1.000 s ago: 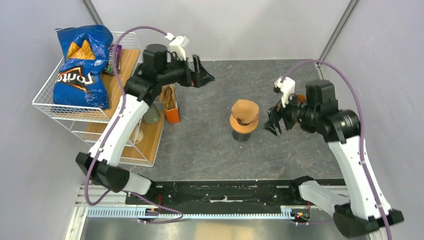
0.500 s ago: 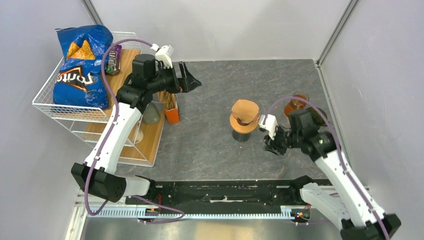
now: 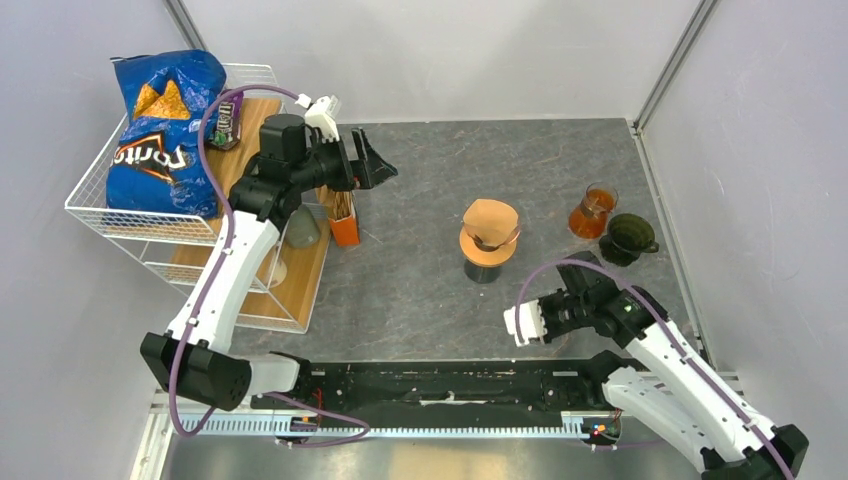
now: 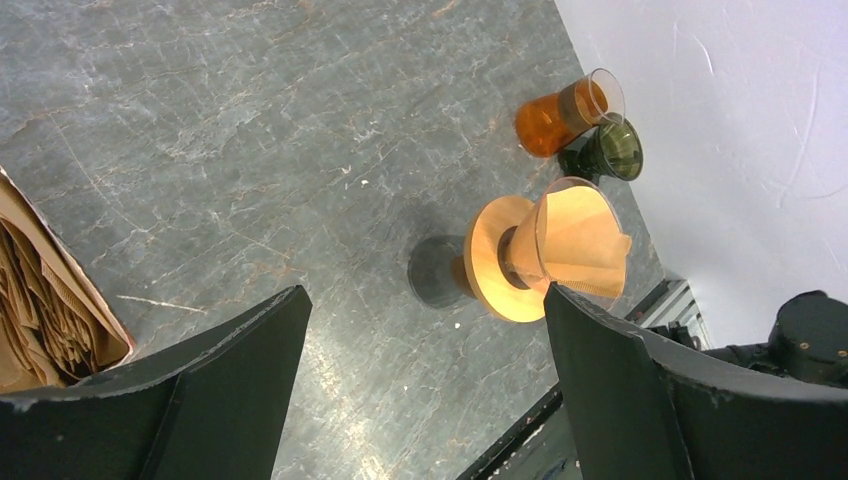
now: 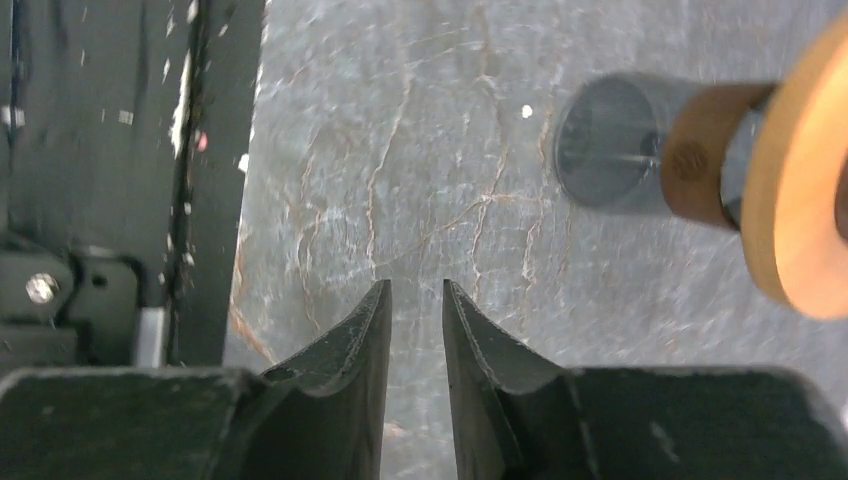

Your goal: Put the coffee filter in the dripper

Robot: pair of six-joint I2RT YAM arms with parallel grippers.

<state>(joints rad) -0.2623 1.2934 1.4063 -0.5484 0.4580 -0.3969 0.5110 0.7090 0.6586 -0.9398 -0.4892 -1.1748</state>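
Filter paper (image 3: 490, 216) sits in the dripper (image 3: 489, 247) at the middle of the worktop (image 3: 430, 290), point down inside the cone and mouth open upward, so its long axis runs roughly upright. My left fingers (image 4: 230, 380) are spread wide with nothing between them, hovering beside the box of spare filters (image 4: 40, 290) at the wooden rack (image 3: 305, 270). My right fingers (image 5: 340, 370) are all but pressed together, with a thin slit of worktop showing between them and nothing in it. They hang low near the black rail (image 5: 215, 120) at the near edge.

From my left wrist I see the paper's rim standing above the wooden collar (image 4: 485, 265), plus the orange carafe (image 4: 555, 120) and green cup (image 4: 612, 150) close to the right wall (image 4: 720, 120). My right wrist catches only the dripper's dark base (image 5: 600, 140) and collar from the side; the paper falls outside that view. Only the overhead view shows the wire basket (image 3: 90, 215) with the blue chip bag (image 3: 160, 130). Bare worktop lies between dripper and rail, and between dripper and box.
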